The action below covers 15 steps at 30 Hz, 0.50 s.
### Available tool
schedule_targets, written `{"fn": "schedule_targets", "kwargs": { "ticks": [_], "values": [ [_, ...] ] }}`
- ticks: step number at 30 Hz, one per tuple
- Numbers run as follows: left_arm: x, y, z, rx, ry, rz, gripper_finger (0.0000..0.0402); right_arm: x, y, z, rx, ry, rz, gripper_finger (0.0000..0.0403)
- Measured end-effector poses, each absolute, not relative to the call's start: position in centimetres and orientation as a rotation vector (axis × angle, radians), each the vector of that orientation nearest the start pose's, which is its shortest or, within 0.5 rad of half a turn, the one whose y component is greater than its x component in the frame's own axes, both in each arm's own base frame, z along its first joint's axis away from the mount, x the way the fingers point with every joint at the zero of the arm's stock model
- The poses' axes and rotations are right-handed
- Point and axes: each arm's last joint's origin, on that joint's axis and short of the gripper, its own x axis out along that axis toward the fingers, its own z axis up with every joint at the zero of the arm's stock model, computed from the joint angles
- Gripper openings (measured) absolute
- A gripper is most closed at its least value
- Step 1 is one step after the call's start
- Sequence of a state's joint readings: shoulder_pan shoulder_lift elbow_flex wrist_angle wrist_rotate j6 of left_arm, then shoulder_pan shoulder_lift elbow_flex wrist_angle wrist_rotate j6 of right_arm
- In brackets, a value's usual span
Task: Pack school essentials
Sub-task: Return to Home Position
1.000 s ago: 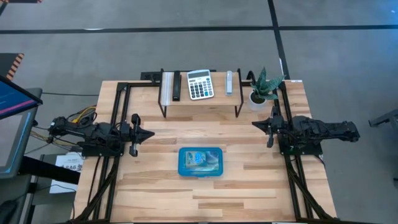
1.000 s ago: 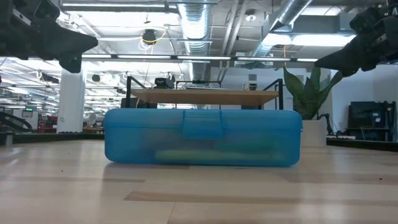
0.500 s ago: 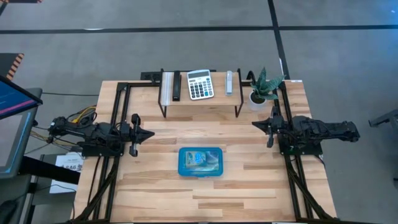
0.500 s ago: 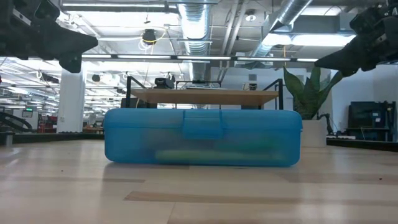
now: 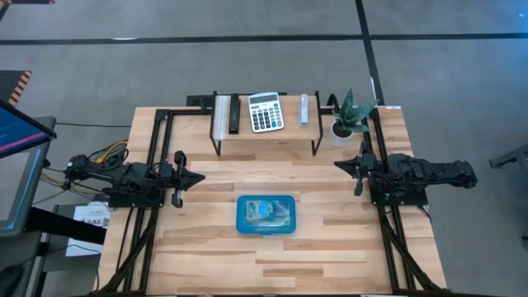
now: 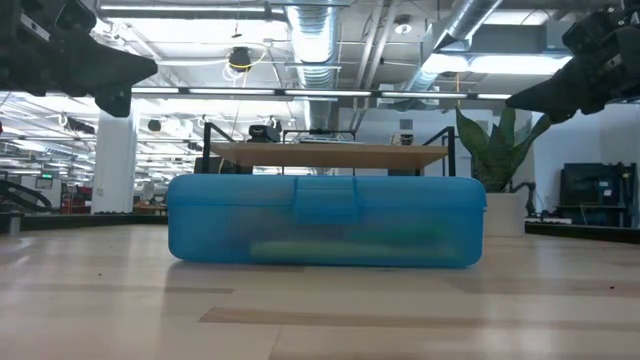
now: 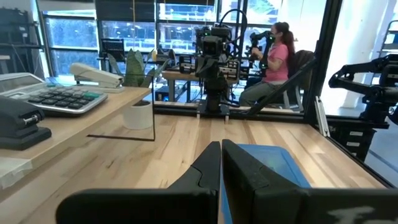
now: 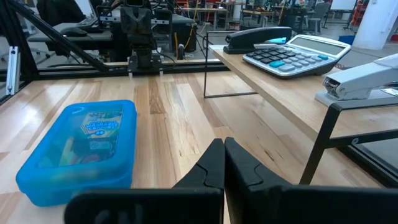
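Note:
A blue translucent plastic case (image 5: 266, 214) lies closed and flat on the table's middle, with a crayon box and other stationery dimly showing through its lid (image 8: 93, 134); it fills the low view (image 6: 325, 220). My left gripper (image 5: 200, 176) hovers shut at the table's left side, above and clear of the case. My right gripper (image 5: 337, 165) hovers shut at the right side, pointing toward the left arm. Neither touches anything. Scissors, pencils, sticky notes and eraser cannot be made out separately.
A raised shelf (image 5: 266, 132) at the far edge carries a grey calculator (image 5: 266, 111), a black stapler (image 5: 233, 114), a white stapler (image 5: 304, 108) and a clear box (image 5: 221, 115). A potted plant (image 5: 346, 120) stands at the far right. A person (image 7: 270, 59) sits beyond the table.

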<state>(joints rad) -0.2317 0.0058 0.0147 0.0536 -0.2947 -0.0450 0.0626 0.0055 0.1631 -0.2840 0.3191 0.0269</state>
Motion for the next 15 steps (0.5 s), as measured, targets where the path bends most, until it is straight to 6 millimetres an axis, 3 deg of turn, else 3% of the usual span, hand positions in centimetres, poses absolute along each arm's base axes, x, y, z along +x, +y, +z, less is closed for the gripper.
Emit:
{"fn": "schedule_targets", "kwargs": {
  "ticks": [15],
  "values": [
    [9.51,-1.38,17.32,-0.061,-0.062,0.062,0.0004,8.34,-0.39,19.06,0.003,0.121,-0.258,0.0013]
  ]
}}
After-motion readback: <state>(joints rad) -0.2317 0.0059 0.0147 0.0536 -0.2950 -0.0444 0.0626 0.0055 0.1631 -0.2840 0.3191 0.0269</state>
